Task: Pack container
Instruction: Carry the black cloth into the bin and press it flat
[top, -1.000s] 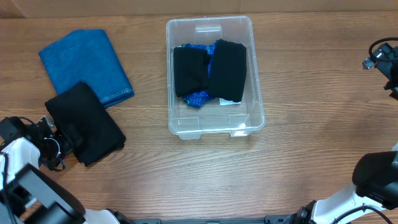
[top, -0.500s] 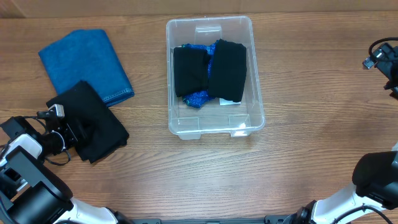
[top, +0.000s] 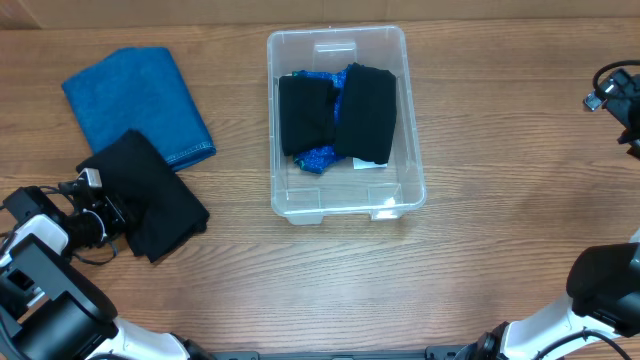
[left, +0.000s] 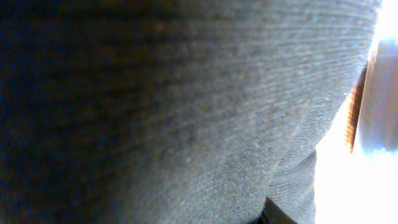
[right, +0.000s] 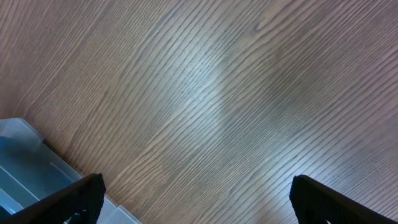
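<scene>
The clear container (top: 336, 34) stands at the table's middle, holding two folded black cloths (top: 366, 112) over a blue patterned cloth (top: 318, 158). A black folded cloth (top: 155, 195) lies at the left, overlapping a blue towel (top: 135, 100). My left gripper (top: 117, 216) sits at that black cloth's left edge, fingers over the fabric. Dark cloth (left: 174, 106) fills the left wrist view and hides the jaws. My right gripper (right: 202, 205) hangs open over bare wood, with the container's corner (right: 25, 168) at its left.
The right arm (top: 615, 95) stays at the table's far right edge. Robot bases fill the bottom left and bottom right corners. Bare wooden tabletop (top: 520, 170) lies between the container and the right arm.
My left gripper pushed right into the black cloth's edge, and the cloth shifted slightly right and bunched. The right arm has not moved.
</scene>
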